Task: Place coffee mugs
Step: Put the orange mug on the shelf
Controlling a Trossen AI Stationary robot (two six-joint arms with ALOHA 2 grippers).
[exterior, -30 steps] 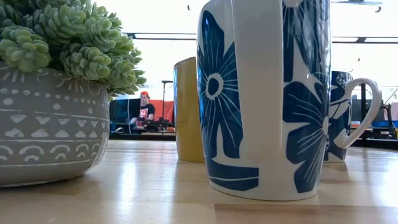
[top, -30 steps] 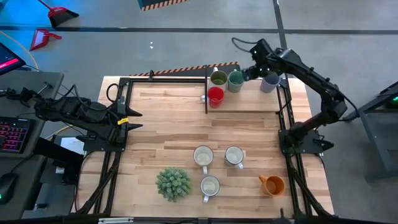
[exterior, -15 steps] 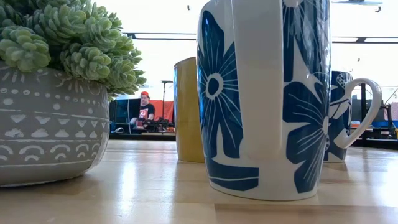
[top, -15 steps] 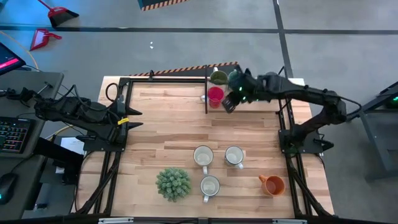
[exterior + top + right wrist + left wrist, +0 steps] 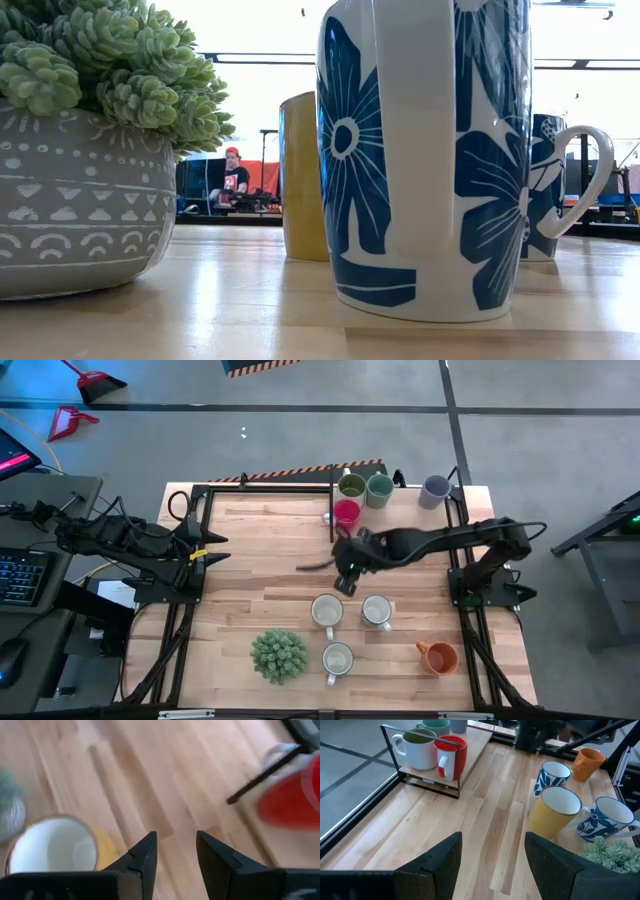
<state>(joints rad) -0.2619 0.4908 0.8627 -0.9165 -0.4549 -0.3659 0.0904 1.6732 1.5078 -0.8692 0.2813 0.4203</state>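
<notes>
In the high view the olive mug [image 5: 351,486], teal mug [image 5: 379,488] and red mug [image 5: 346,512] stand on a black-framed board at the far edge. The blue-grey mug [image 5: 435,490] stands by the far right corner. Three white-lined mugs [image 5: 327,610] [image 5: 376,610] [image 5: 337,658] and the orange mug [image 5: 438,656] stand on their bases near the near edge. My right gripper [image 5: 343,568] [image 5: 175,845] hangs open over the table's middle, above bare wood, between the red mug [image 5: 292,795] and a yellow-sided mug [image 5: 50,845]. My left gripper [image 5: 215,550] [image 5: 492,850] waits open at the left edge.
A spiky green plant in a grey pot [image 5: 278,655] [image 5: 85,150] stands left of the near mugs. Black rails [image 5: 190,590] run along the left and right table edges. Bare wood [image 5: 260,550] lies between the far board and the near mugs. A person sits far behind the table [image 5: 232,175].
My right gripper has swung from beside the blue-grey mug at the far right corner toward the table's left and near edge, past the red mug, and is now over the table's middle. The blue-grey mug stands where it was. No mug has moved.
</notes>
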